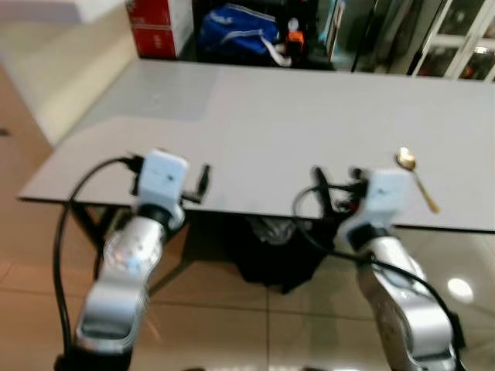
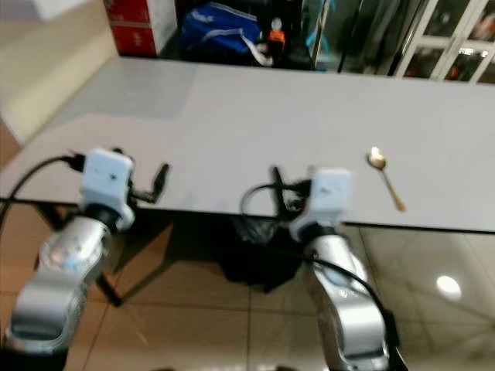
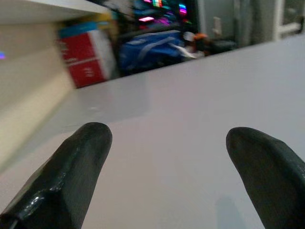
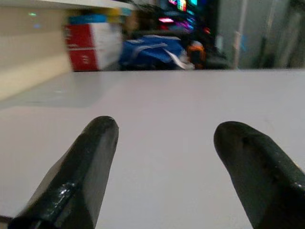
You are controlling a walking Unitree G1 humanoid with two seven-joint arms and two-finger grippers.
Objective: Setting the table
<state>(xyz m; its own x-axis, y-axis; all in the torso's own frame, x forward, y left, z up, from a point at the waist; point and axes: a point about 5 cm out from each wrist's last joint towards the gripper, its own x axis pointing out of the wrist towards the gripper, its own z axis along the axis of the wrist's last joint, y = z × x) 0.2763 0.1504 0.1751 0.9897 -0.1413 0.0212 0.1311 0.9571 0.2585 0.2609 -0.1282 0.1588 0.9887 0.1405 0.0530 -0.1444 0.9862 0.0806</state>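
Note:
A gold spoon (image 1: 416, 179) lies on the grey table (image 1: 309, 116), near the front edge at the right. My left gripper (image 3: 167, 138) hovers at the table's front edge on the left (image 1: 193, 184), open, nothing between its fingers. My right gripper (image 4: 164, 131) hangs at the front edge near the middle (image 1: 332, 189), also open and empty. The spoon lies roughly a hand's width to the right of the right gripper. The rest of the tabletop is bare grey.
Beyond the table's far edge stand a red box (image 1: 158, 27) and a blue bag (image 1: 236, 31). A dark bag (image 1: 271, 247) sits on the tiled floor under the table. A cream wall (image 1: 54, 69) runs along the left.

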